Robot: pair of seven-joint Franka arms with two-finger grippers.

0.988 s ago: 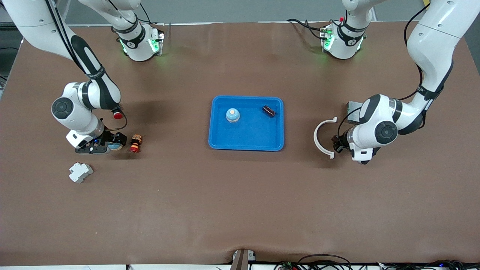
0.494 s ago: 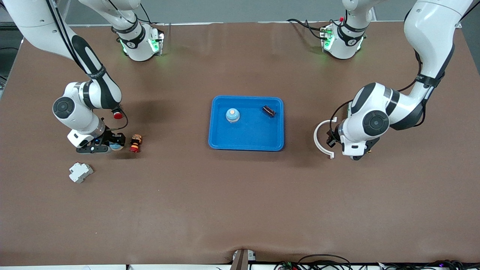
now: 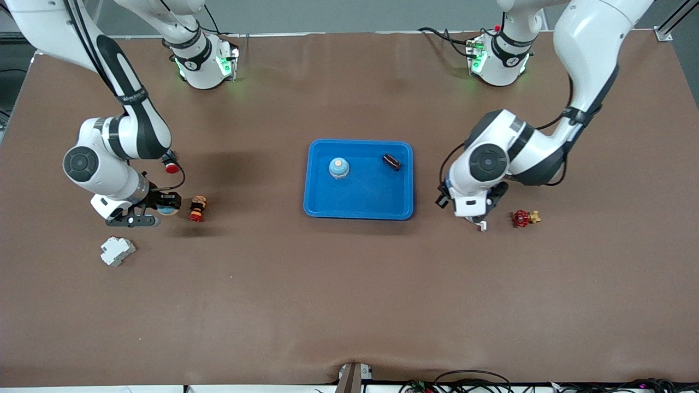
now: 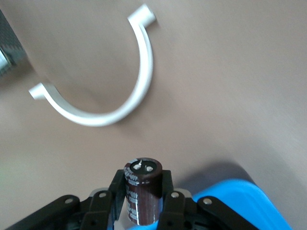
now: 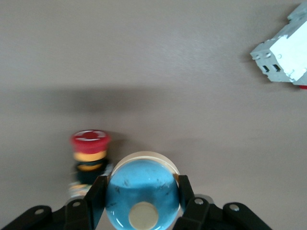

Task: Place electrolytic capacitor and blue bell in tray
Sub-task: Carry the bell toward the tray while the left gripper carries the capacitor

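Note:
The bright blue tray (image 3: 359, 204) lies mid-table, with one blue bell (image 3: 339, 167) and one dark capacitor (image 3: 391, 161) in it. My left gripper (image 4: 142, 181) is shut on a second brown electrolytic capacitor (image 4: 142, 191). It hangs over the table just off the tray's edge (image 4: 249, 203), at the left arm's end. My right gripper (image 5: 142, 186) is shut on a second blue bell (image 5: 143, 194) with a cream button. In the front view this bell (image 3: 168, 207) is low over the table toward the right arm's end.
A red emergency-stop button (image 3: 197, 209) stands right beside the held bell. A grey-white terminal block (image 3: 117, 250) lies nearer the camera. A white C-shaped ring (image 4: 105, 81) lies mostly under the left arm, with a red valve (image 3: 523, 218) and a grey box (image 4: 7, 48) nearby.
The left arm has swung toward the tray with the capacitor, covering the white ring and uncovering the red valve. The right gripper has shut on the bell and risen slightly.

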